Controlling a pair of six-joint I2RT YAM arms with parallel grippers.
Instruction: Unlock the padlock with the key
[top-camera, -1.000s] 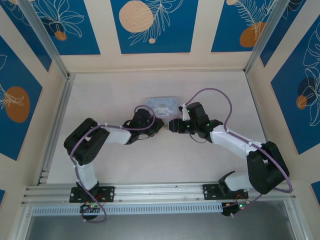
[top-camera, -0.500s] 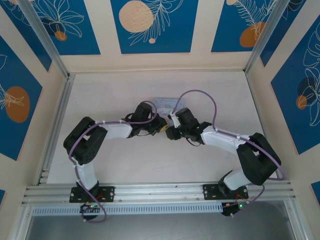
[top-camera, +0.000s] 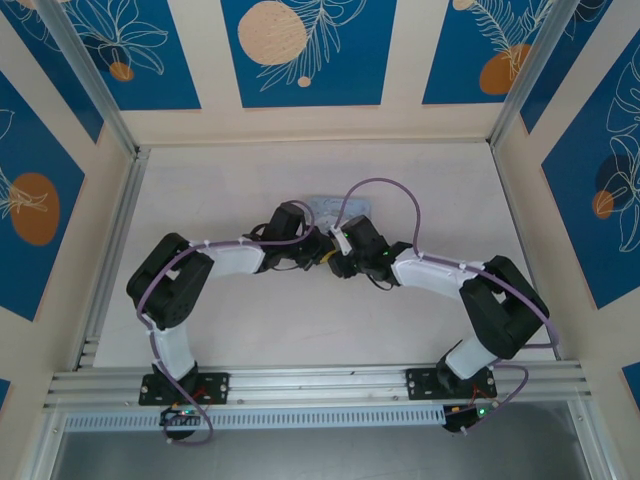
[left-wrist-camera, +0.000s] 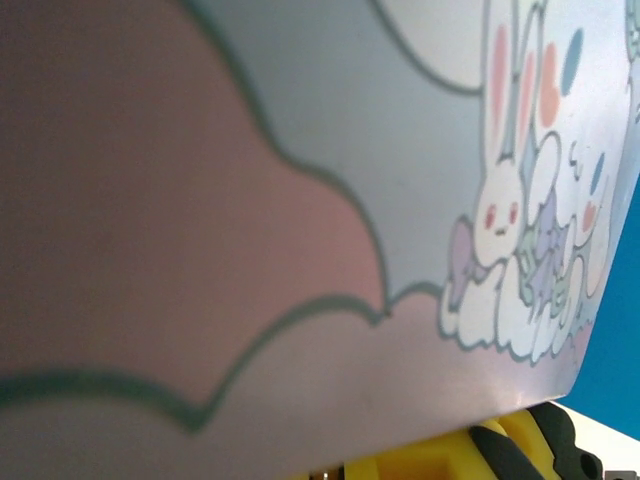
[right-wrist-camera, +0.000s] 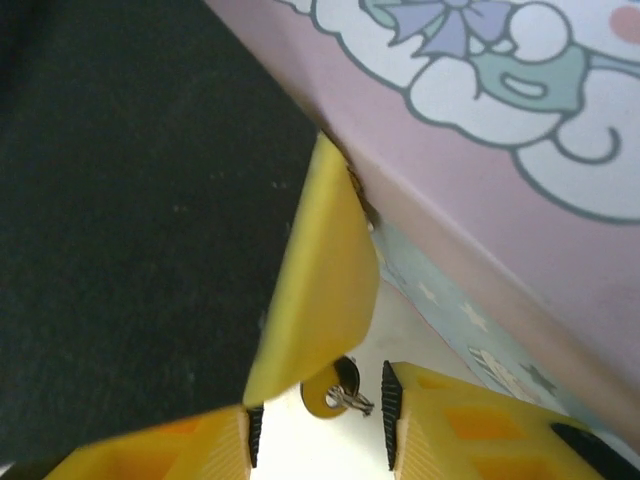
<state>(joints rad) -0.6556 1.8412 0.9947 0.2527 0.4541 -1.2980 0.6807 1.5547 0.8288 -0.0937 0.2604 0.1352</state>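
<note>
From above, both arms reach in over the table (top-camera: 230, 180) and meet just on the near side of the pale blue tin (top-camera: 322, 203), whose top edge peeks out behind them. The left gripper (top-camera: 318, 252) sits close against the tin's near left corner. The right gripper (top-camera: 338, 264) is right beside it at the tin's near edge, and the two wrists almost touch. The left wrist camera is pressed up to the tin (left-wrist-camera: 300, 200), with its pink and grey clouds and the white cartoon rabbit at the right. Below the tin's lower edge only the yellow tops of the left fingers (left-wrist-camera: 430, 460) poke in, too little to tell whether they are apart or together. From the right wrist, the tin (right-wrist-camera: 520, 150) slants across the upper right with its pink side wall facing the camera. The right fingers (right-wrist-camera: 470, 420) stand apart just below that wall, with white table showing in the gap. In that gap, close under the tin's wall, lies a tiny grey metal piece that looks like the key (right-wrist-camera: 345, 400), set against a small round brassy disc (right-wrist-camera: 318, 392). It touches neither right finger. A long curved yellow piece (right-wrist-camera: 320, 290) comes down from the tin's edge to end at that disc; whether it grips the disc cannot be made out. A black surface (right-wrist-camera: 130, 180) covers the side of the view away from the tin
</note>
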